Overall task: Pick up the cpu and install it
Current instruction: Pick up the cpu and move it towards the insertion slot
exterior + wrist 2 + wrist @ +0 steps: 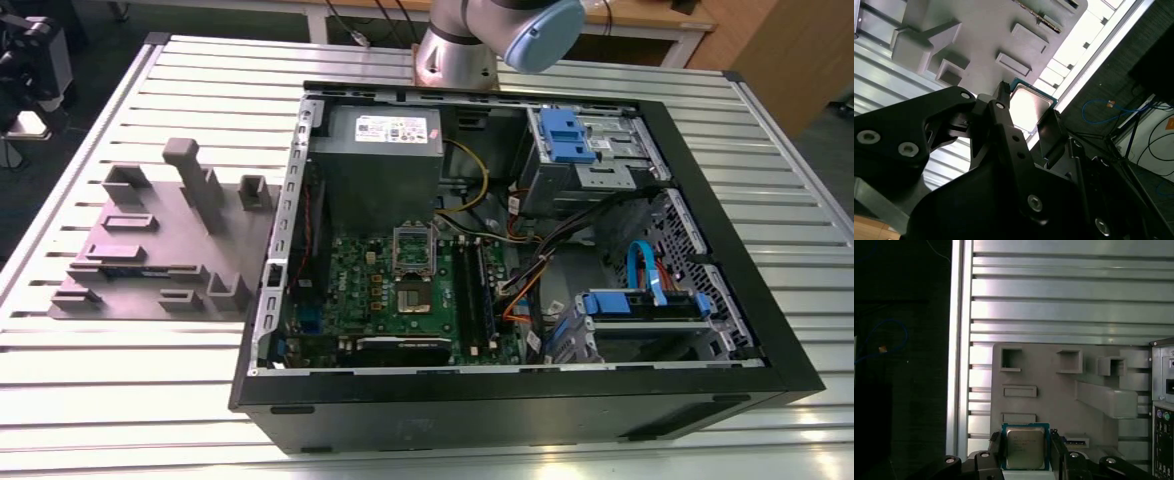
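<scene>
The cpu (1025,447) is a small square chip with a dull silver top and a green rim. In both wrist views it sits between the two black fingers (1058,452) of my gripper (1026,452), which is shut on it. The cpu (1029,106) hangs well above the grey fixture plate (1054,395), with a finger (1000,112) against each of two opposite edges of it. In the exterior view the open computer case (507,405) lies on the table, and its metal socket frame (414,252) sits on the motherboard.
The grey fixture plate (147,250) with raised blocks and pockets lies on the slatted aluminium table (160,370), at the exterior view's left of the case. The arm's lower part (501,35) rises behind the case. Cables, drive bays and a power supply (380,150) fill the case.
</scene>
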`<state>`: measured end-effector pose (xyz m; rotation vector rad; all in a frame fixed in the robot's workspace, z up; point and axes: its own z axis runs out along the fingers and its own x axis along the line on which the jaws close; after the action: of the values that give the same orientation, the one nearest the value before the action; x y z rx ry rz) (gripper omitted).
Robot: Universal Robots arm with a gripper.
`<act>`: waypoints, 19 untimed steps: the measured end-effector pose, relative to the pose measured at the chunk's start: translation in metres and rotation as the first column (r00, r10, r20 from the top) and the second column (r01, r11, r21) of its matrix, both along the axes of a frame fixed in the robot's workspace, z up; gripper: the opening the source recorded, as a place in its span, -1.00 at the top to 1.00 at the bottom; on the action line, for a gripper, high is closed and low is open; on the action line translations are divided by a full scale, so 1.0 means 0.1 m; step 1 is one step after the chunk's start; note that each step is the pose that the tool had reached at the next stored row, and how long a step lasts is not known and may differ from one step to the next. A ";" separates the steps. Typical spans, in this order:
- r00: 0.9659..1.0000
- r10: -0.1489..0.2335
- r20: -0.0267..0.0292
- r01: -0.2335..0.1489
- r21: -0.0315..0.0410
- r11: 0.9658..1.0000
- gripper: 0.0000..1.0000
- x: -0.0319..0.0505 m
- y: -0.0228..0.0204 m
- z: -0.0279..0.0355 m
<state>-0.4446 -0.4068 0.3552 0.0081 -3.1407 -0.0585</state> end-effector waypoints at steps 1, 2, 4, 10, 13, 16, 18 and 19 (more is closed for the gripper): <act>1.000 0.000 0.000 0.000 0.000 1.000 0.06 0.000 0.000 0.002; 1.000 0.000 0.000 0.000 0.000 1.000 0.06 0.000 0.000 0.005; 1.000 0.000 0.000 0.000 0.000 1.000 0.06 0.000 0.000 0.009; 1.000 0.000 0.000 0.000 0.000 1.000 0.06 0.000 0.000 0.023; 1.000 0.000 0.000 0.000 0.000 1.000 0.06 0.000 0.000 0.030; 1.000 0.000 0.000 0.000 0.000 1.000 0.06 0.000 0.001 0.036; 1.000 0.000 0.000 0.000 0.000 1.000 0.06 0.000 0.001 0.041; 1.000 0.000 0.000 0.000 0.000 1.000 0.06 0.000 0.001 0.043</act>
<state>-0.4446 -0.4067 0.3595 0.0081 -3.1406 -0.0585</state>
